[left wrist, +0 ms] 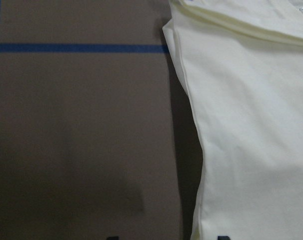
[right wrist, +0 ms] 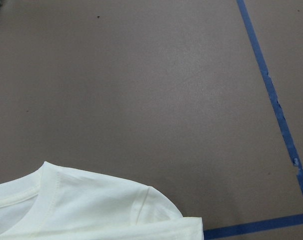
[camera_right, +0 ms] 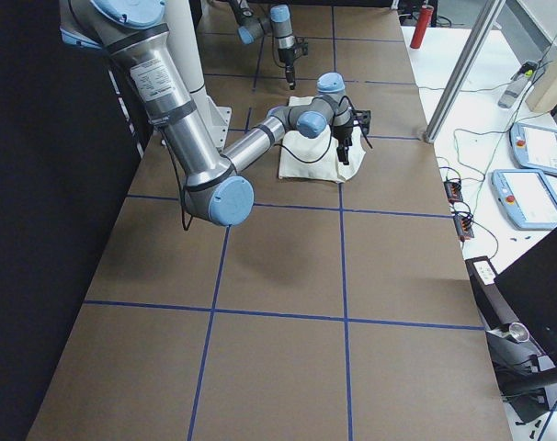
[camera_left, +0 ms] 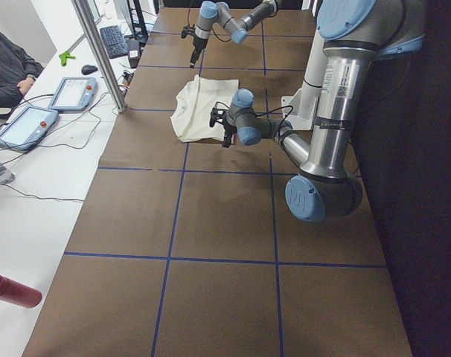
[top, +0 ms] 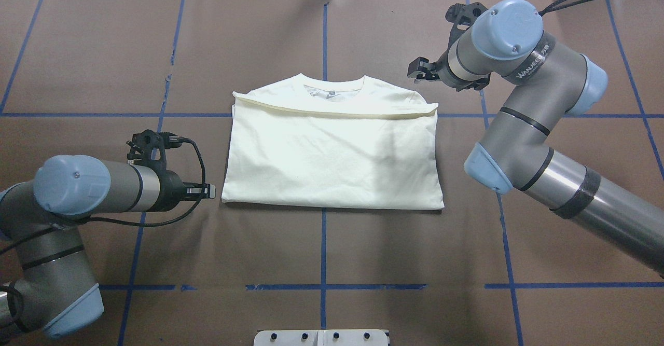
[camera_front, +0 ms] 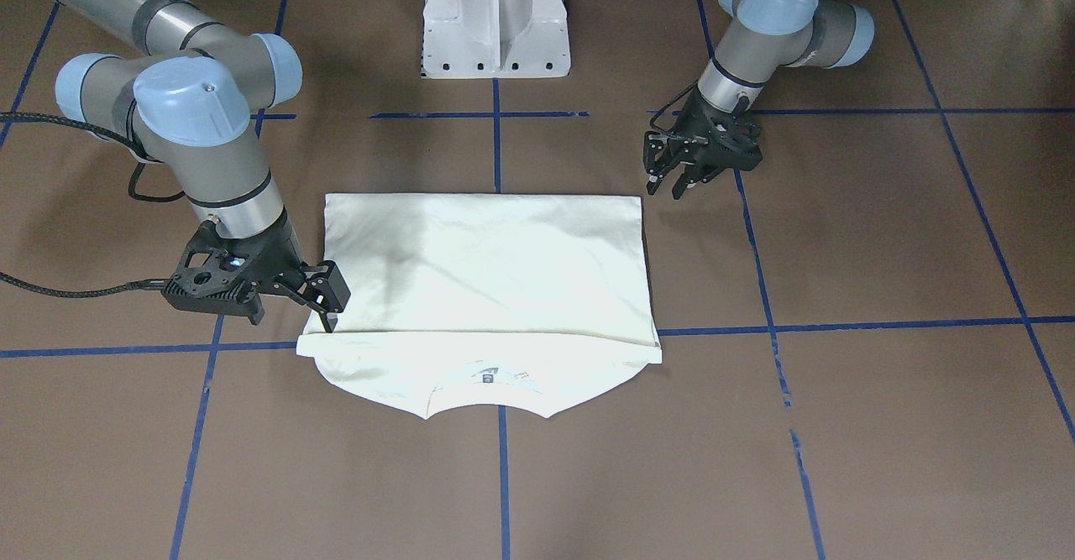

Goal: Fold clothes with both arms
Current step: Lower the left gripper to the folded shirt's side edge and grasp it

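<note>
Folded shirt (top: 332, 154) flat on tabletop (top: 332, 247). Left claw (camera_front: 666, 184) spread, empty, just beside it. Right claw (camera_front: 326, 312) at its corner; spread indeterminable.

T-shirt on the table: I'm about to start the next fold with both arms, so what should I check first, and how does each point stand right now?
1. T-shirt lies flat, its top layer ending just below the collar: ok.
2. No sleeve sticks out of the folded shape: ok.
3. The left end effector is open: ok, its fingertips sit apart in the left wrist view.
4. The left end effector is free of fabric, beside the corner nearest the robot: ok.
5. The right end effector is open: cannot tell.
6. The right end effector, at the fold-edge corner, holds no fabric: cannot tell.
</note>
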Available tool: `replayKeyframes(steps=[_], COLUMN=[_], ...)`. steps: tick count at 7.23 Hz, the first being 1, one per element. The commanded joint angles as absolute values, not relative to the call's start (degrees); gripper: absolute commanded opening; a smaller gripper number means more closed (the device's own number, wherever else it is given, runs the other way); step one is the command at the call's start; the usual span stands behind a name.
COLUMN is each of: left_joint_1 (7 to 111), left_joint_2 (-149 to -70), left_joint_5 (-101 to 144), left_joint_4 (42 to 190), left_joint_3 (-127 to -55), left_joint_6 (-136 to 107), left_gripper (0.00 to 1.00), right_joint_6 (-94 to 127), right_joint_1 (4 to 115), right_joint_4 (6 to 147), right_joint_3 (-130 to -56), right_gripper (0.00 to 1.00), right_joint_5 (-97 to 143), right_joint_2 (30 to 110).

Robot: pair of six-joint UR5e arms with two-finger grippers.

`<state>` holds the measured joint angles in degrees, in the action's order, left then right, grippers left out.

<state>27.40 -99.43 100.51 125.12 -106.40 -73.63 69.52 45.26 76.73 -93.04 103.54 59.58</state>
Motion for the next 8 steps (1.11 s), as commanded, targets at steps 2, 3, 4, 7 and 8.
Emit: replayKeyframes(steps=[2, 3, 4, 7, 8], left_joint_1=[26.19, 26.19, 26.19, 26.19, 26.19], left_joint_2=[-102.2, -103.26, -103.53, -103.62, -103.62], left_joint_5=[99.93, 100.02, 100.02, 100.02, 100.02], left_joint_4=[125.86, 125.86, 125.95, 125.86, 125.86], left_joint_3=[-104.34, -103.54, -102.75, -101.69, -101.69], left_joint_6=[-77.51, -77.61, -77.52, -77.43, -77.43], left_gripper=[0.37, 0.37, 0.39, 0.39, 0.39], right_joint_6=[69.52, 69.52, 69.52, 69.61, 69.61], right_joint_1=[45.26, 45.26, 45.26, 45.26, 45.26], right_joint_4=[76.73, 76.73, 76.73, 76.73, 76.73], right_joint_3=[-93.08, -93.16, -93.16, -93.25, -93.25], right_gripper=[1.0, 1.0, 1.0, 1.0, 1.0], right_joint_5=[103.36, 103.36, 103.36, 103.27, 103.27], right_joint_2=[59.68, 59.94, 59.94, 60.03, 60.2])
